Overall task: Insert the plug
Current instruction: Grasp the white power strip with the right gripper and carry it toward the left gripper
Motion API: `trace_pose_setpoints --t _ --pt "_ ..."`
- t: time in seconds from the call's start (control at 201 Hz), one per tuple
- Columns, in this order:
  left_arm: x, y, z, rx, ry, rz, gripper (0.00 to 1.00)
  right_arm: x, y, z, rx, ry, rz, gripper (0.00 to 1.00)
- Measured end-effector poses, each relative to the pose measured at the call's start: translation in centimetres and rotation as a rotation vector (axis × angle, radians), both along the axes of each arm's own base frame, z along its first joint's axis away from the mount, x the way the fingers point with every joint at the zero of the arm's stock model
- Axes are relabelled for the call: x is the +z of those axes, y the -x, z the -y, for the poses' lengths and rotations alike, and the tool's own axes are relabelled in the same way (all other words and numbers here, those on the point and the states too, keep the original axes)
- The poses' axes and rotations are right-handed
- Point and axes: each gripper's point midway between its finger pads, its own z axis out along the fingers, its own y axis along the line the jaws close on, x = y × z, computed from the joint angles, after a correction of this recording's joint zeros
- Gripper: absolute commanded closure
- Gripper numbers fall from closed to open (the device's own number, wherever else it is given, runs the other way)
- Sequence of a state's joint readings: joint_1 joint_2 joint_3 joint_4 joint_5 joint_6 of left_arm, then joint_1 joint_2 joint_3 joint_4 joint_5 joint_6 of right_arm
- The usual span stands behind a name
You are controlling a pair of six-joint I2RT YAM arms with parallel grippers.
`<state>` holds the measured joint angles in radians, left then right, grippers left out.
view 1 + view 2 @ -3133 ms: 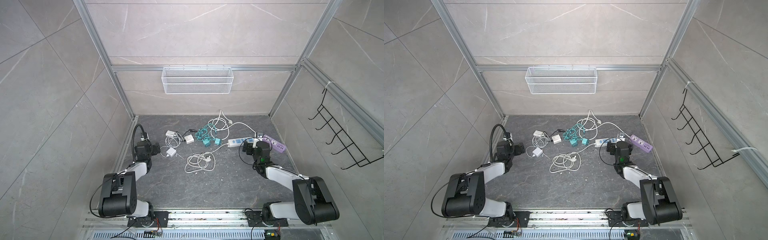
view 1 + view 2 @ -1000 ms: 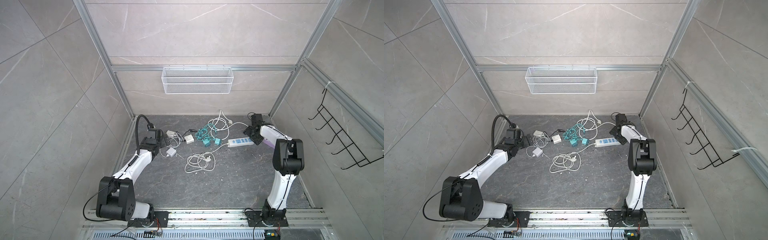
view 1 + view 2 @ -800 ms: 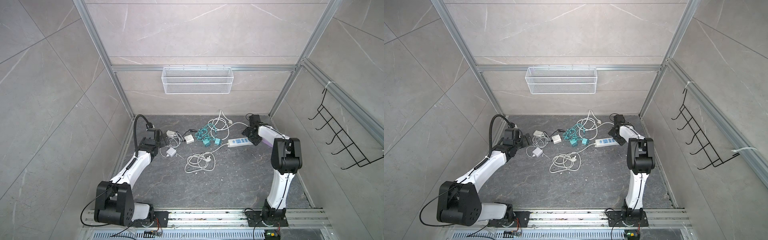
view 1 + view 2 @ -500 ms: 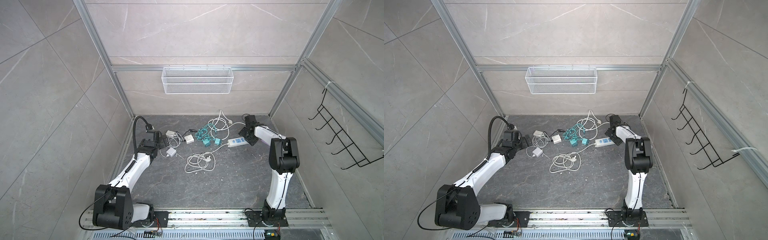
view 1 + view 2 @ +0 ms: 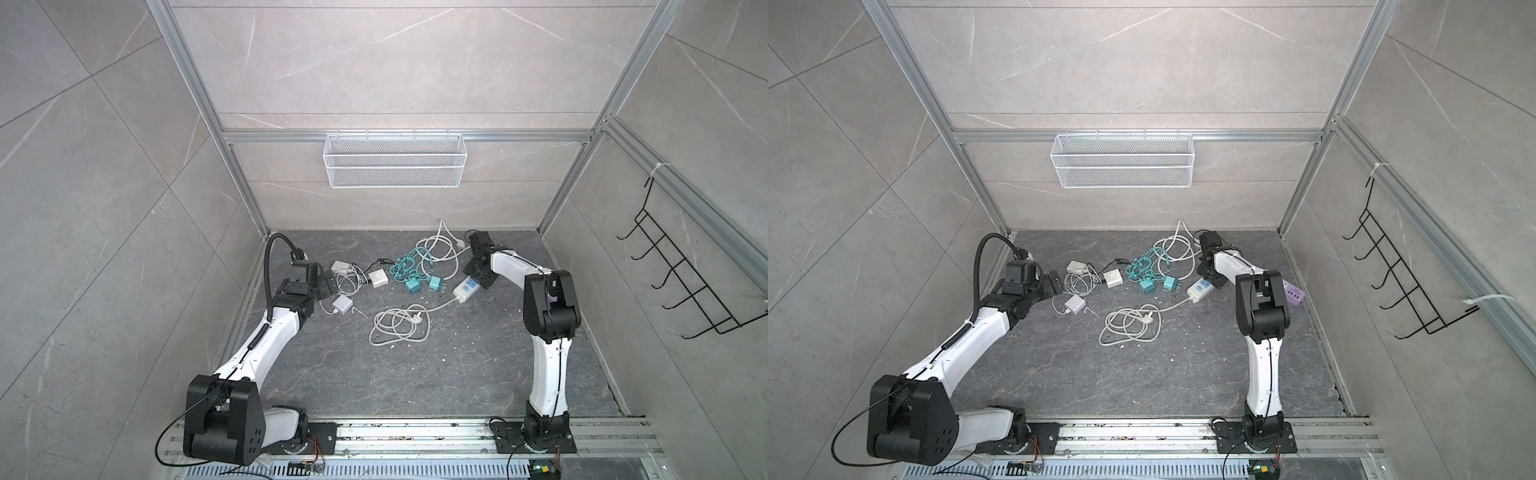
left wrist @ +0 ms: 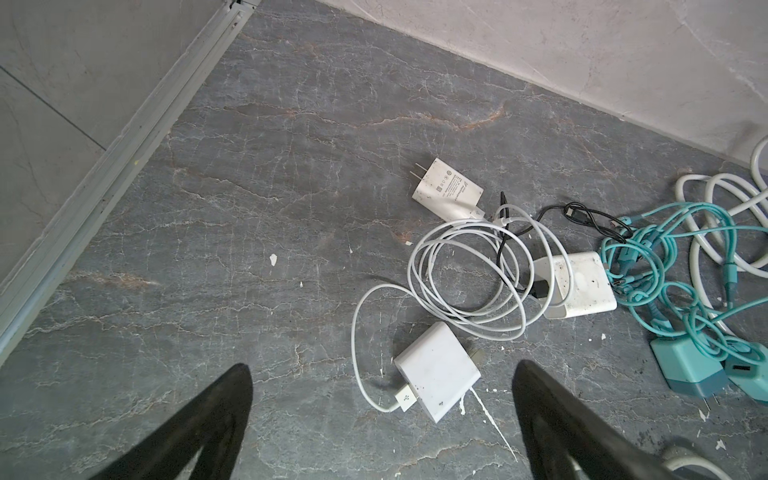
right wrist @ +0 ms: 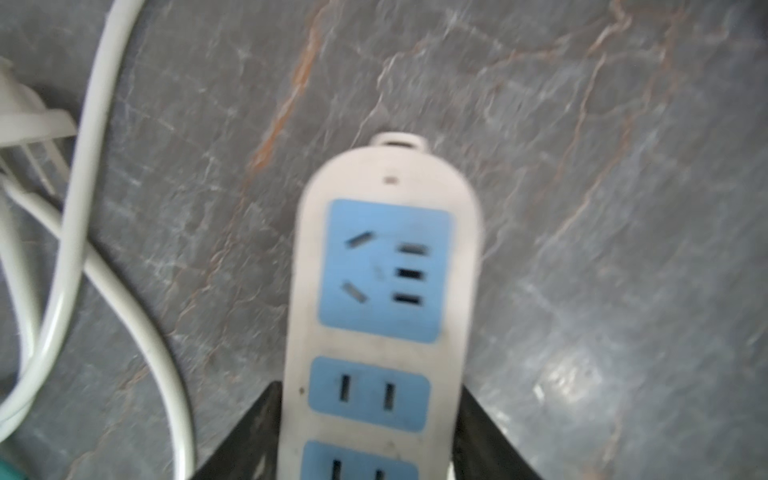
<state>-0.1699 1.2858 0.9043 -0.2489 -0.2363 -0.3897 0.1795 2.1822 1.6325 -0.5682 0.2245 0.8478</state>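
right gripper (image 7: 370, 388) straddles the power strip (image 7: 382, 291) at its two-slot outlets, fingers (image 7: 249, 440) flush on both long edges. it's pinching the strip across the width, as far as the blurred wrist view shows

reads as bracing: the strip lies flat on the floor, sockets up, and would probably skate under push-in force. the grip sits back from the rounded end, so the five-hole socket past the fingertips is clear

left gripper (image 6: 380, 368) has fingers (image 6: 208, 415) spread wide with nothing between them. it's held up off the floor, well away from the strip, beyond the teal cable tangle (image 5: 409, 266)

my guess for the plug is the white charger (image 6: 436, 370). it lies flat just ahead of the left gripper's gap, prong stub toward the strip side, USB cable (image 6: 457, 274) plugged into its other end. the wide spread fits taking that square body across its sides

nothing is inserted yet: the charger is not picked and every socket I can see is empty

watch: the coiled cable will drag on lift, and the prongs need turning downward before the socket
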Motion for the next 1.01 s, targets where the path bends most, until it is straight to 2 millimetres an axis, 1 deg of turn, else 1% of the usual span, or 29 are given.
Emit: trace_pose_setpoints --t 0.055,0.139,0.229,0.294,0.368,0.418,0.537,0.612,0.662,0.692,0.707,0.712,0.776,0.851,1.005 --pt "0.1 0.3 -0.1 0.002 -0.002 -0.005 0.0 0.0 0.2 -0.5 0.012 0.004 0.001 0.58" --pt "0.2 0.6 -0.3 0.007 -0.008 -0.008 0.0 0.1 1.0 -1.1 0.027 0.009 -0.005 0.66" --pt "0.4 1.2 -0.6 0.018 -0.018 -0.014 0.0 0.2 2.3 -1.5 0.042 0.012 -0.018 0.69" --pt "0.5 1.8 -0.8 0.026 -0.023 -0.017 0.0 0.7 3.2 -1.6 0.055 0.02 -0.019 0.72" --pt "0.5 2.4 -1.2 0.039 -0.028 -0.022 0.0 2.0 4.0 -1.7 0.077 0.035 -0.003 0.72" --pt "0.6 2.8 -1.3 0.049 -0.026 -0.026 0.0 3.2 4.4 -1.8 0.104 0.049 0.023 0.72" --pt "0.4 3.7 -1.5 0.077 0.001 -0.035 0.0 6.7 4.1 -2.9 0.206 0.074 0.121 0.72" --pt "0.1 4.5 -1.6 0.104 0.028 -0.048 0.0 8.7 3.4 -4.6 0.298 0.082 0.192 0.72" --pt "-0.2 5.0 -1.7 0.121 0.041 -0.063 0.0 9.4 3.1 -5.8 0.361 0.085 0.225 0.72" --pt "-0.4 5.4 -1.8 0.133 0.048 -0.073 0.0 9.7 2.9 -6.7 0.405 0.086 0.239 0.72" --pt "-0.5 5.6 -1.9 0.139 0.052 -0.079 0.0 9.7 2.9 -6.8 0.414 0.089 0.242 0.72" --pt "-0.6 5.7 -1.9 0.141 0.052 -0.08 0.0 9.8 2.9 -7.2 0.431 0.089 0.247 0.72" --pt "-0.8 6.7 -2.2 0.17 0.061 -0.098 0.0 9.8 3.2 -9.1 0.518 0.095 0.256 0.72" --pt "-0.7 7.7 -2.7 0.198 0.068 -0.1 0.0 9.7 3.9 -11.9 0.629 0.098 0.261 0.72" --pt "0.8 9.5 -3.5 0.241 0.078 -0.052 0.0 9.2 6.2 -17.8 0.848 0.093 0.265 0.72"
